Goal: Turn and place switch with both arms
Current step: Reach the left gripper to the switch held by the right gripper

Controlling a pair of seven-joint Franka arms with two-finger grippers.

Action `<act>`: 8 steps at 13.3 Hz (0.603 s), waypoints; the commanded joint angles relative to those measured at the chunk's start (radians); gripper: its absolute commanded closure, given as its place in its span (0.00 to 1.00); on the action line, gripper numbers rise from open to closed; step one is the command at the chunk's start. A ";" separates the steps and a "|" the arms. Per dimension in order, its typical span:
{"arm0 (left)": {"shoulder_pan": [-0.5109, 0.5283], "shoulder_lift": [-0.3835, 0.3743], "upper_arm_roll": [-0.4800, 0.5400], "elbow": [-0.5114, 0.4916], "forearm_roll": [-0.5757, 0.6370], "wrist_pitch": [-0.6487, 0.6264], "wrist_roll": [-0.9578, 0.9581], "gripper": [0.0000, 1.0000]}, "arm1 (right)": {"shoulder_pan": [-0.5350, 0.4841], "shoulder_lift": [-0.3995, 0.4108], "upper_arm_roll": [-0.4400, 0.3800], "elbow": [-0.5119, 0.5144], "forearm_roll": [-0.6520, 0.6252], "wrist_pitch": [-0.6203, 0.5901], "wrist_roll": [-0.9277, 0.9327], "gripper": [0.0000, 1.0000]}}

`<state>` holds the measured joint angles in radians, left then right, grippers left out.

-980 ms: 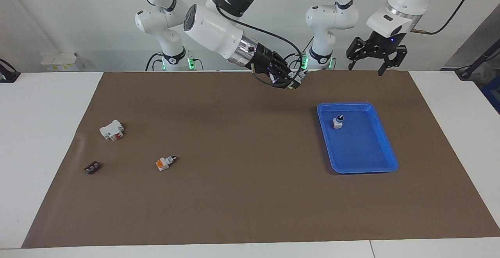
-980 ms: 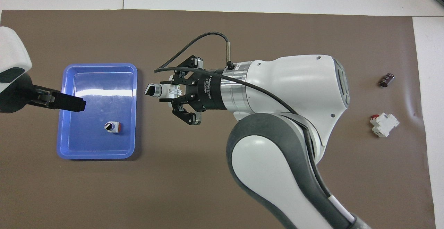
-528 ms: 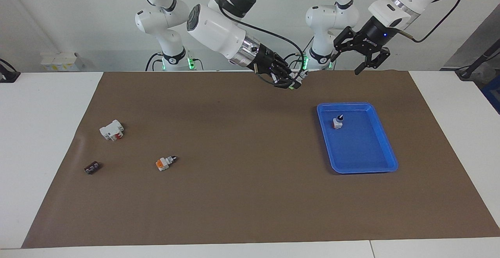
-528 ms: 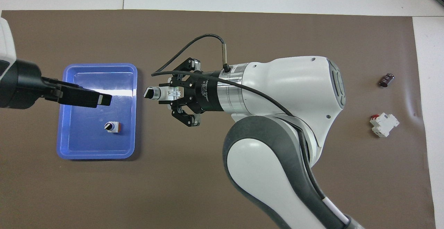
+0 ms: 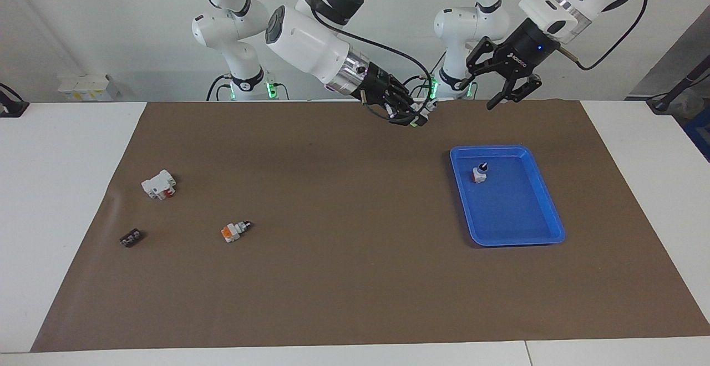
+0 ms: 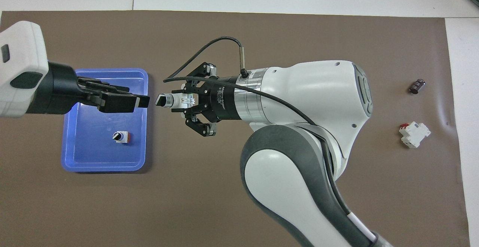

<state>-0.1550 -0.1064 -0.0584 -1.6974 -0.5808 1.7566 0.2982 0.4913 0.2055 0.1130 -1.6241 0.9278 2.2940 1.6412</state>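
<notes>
Overhead view: right hand (image 6: pixel 191 103) clamps the small white-bodied selector switch with green block and black knob (image 6: pixel 170 100) in the air beside the blue plastic tray (image 6: pixel 69 153). Light, rigid, slick; best gripped by its knob. Left hand (image 6: pixel 144 101), fingers spread, has moved closer to it.

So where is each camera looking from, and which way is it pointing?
Facing view: high across the table, looking at the robots; both arms show, with the left gripper open and the right gripper shut on the switch.
Overhead view: high above the robots' end, looking forward and steeply down; the right arm enters from the bottom, the left arm from the left edge.
Shared: both grippers, the switch and the blue tray, with sides swapped.
</notes>
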 commanded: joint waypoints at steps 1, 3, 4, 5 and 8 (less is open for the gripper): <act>-0.024 -0.056 0.009 -0.074 -0.036 0.027 0.079 0.71 | -0.007 0.011 0.004 0.013 -0.015 -0.004 -0.017 1.00; -0.026 -0.056 0.009 -0.074 -0.040 0.032 0.079 0.72 | -0.007 0.011 0.004 0.013 -0.015 -0.002 -0.018 1.00; -0.026 -0.056 0.009 -0.074 -0.053 0.037 0.079 0.72 | -0.007 0.011 0.004 0.013 -0.015 -0.002 -0.018 1.00; -0.026 -0.056 0.009 -0.074 -0.065 0.040 0.081 0.67 | -0.007 0.011 0.004 0.012 -0.015 -0.002 -0.018 1.00; -0.031 -0.053 0.008 -0.080 -0.068 0.092 0.079 0.60 | -0.007 0.011 0.004 0.013 -0.015 -0.002 -0.018 1.00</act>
<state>-0.1685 -0.1313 -0.0598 -1.7327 -0.6268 1.7998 0.3570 0.4911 0.2076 0.1126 -1.6241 0.9248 2.2940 1.6412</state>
